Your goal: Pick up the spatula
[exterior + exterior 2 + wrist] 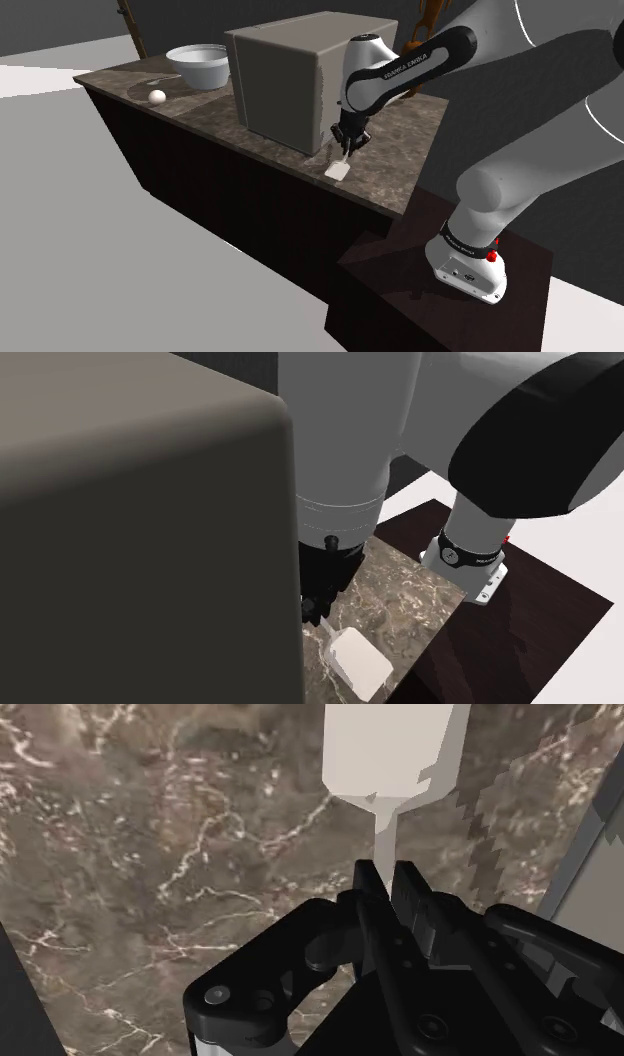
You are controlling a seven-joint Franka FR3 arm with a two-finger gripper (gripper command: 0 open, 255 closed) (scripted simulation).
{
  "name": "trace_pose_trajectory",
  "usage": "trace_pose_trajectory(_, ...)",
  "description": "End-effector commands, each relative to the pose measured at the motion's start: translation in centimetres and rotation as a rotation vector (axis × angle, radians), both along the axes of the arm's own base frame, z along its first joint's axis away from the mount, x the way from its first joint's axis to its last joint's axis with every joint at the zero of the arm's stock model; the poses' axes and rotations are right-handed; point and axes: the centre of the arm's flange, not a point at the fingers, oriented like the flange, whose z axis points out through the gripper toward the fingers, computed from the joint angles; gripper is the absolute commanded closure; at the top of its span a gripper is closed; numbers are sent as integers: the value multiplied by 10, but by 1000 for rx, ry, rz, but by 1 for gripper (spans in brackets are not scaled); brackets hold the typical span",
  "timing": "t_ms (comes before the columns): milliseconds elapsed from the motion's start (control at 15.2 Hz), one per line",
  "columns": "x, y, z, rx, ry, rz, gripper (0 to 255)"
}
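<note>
The spatula (pixel 390 744) is plain white, with a broad flat blade and a thin handle. It lies on the dark marbled counter (pixel 400 140) close to the counter's front edge, just beside a grey box. My black gripper (pixel 390 889) points down over it, and its fingers are shut on the thin handle just behind the blade. In the shoulder view the gripper (pixel 345 150) stands at the box's near corner with the blade (pixel 338 171) sticking out below it. The second exterior view shows the blade (pixel 358 660) on the stone under the gripper (pixel 318 614). I cannot tell whether the blade still touches the counter.
The large grey box (pixel 285 75) stands right next to the gripper. Further along the counter are a white bowl (pixel 200 65) and a small white ball (pixel 157 96). The counter's front edge drops off close to the spatula. The dark stand (pixel 440 290) is at the lower right.
</note>
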Motion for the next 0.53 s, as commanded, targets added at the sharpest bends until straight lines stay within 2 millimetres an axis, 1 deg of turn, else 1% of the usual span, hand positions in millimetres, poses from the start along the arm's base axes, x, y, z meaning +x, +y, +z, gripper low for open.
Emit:
trace_pose_trajectory(0, 0, 0, 10, 0, 0, 0, 255)
trace_pose_trajectory(330, 0, 0, 37, 0, 0, 0, 255)
trace_pose_trajectory(462, 0, 0, 38, 0, 0, 0, 255)
